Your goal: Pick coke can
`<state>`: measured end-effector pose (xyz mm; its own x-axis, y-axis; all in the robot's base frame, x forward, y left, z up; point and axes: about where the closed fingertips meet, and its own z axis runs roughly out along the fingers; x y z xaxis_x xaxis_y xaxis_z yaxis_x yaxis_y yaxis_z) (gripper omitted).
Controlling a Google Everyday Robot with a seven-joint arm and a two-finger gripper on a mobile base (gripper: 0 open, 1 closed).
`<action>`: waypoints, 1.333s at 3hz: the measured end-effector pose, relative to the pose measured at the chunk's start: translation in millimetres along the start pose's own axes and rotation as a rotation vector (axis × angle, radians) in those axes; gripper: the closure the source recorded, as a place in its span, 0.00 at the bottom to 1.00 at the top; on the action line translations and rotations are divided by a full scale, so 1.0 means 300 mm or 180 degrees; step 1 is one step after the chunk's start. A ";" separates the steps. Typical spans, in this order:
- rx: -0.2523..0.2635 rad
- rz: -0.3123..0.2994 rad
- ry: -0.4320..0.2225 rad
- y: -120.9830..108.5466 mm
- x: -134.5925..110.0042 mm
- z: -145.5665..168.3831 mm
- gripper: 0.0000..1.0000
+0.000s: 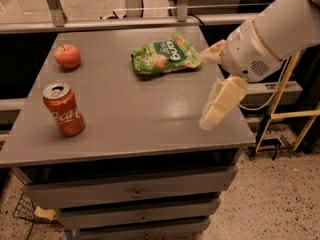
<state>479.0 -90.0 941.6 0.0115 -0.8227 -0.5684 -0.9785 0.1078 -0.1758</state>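
Note:
The coke can [63,109] is red with white script and a silver top. It stands upright near the front left corner of the grey table [145,119]. My gripper [214,79] hangs over the table's right side, far to the right of the can, on a white arm reaching in from the upper right. Its cream fingers [221,101] are spread apart and hold nothing.
A red apple [67,56] sits at the back left, behind the can. A green snack bag [165,54] lies at the back middle, just left of the gripper. Drawers [135,191] are below the tabletop. A yellow metal stand [280,109] is to the right.

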 end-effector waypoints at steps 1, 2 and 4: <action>-0.0177 -0.0191 -0.0512 -0.012 -0.162 0.103 0.00; -0.0184 -0.0216 -0.0527 -0.017 -0.176 0.119 0.00; -0.0273 -0.0548 -0.0815 -0.066 -0.354 0.303 0.00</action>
<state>516.0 45.9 932.3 0.2192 -0.6563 -0.7220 -0.9713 -0.0771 -0.2248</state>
